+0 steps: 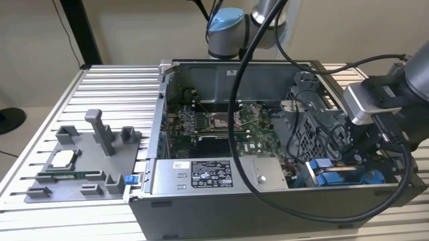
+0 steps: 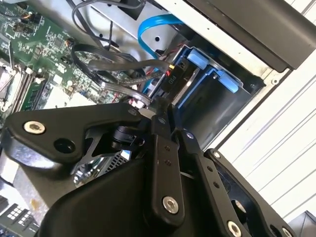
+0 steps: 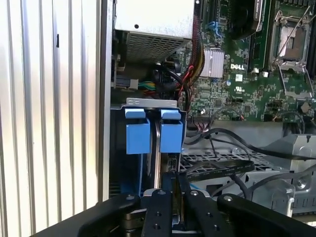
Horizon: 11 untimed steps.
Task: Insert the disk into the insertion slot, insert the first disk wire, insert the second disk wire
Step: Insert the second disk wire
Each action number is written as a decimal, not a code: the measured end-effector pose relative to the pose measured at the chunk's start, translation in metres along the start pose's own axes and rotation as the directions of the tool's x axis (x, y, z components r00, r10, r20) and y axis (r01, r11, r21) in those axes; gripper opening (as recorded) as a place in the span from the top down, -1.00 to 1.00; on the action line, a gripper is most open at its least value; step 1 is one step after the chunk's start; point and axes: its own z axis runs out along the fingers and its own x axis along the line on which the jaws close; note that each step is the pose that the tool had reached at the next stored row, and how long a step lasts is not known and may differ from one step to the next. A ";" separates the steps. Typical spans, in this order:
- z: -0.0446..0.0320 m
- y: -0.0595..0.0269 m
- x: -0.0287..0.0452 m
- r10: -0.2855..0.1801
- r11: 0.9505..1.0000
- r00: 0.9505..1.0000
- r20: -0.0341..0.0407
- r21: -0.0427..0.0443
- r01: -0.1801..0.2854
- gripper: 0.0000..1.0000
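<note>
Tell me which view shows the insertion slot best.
The first wrist view: it looks straight into the insertion slot, both blue clips facing the camera. The second wrist view catches the slot obliquely, past the pincer. In the exterior view it sits in the case corner, partly behind the arm.

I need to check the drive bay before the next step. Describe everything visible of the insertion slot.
The insertion slot is a dark grey rectangular bay at the computer case's corner, beside the power-supply box. Two bright blue plastic clips stand side by side at its opening under a pale metal bracket. In the second wrist view its dark wall carries the same blue clips, with a blue flat cable looping above. The gripper hangs close before it.
</note>
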 end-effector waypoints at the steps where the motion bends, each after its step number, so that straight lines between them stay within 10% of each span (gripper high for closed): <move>1: 0.0004 0.0000 -0.0019 0.000 1.000 1.000 -0.001 0.000 0.000 1.00; 11: 0.0025 -0.0001 -0.0107 0.003 1.000 1.000 -0.002 0.001 -0.003 1.00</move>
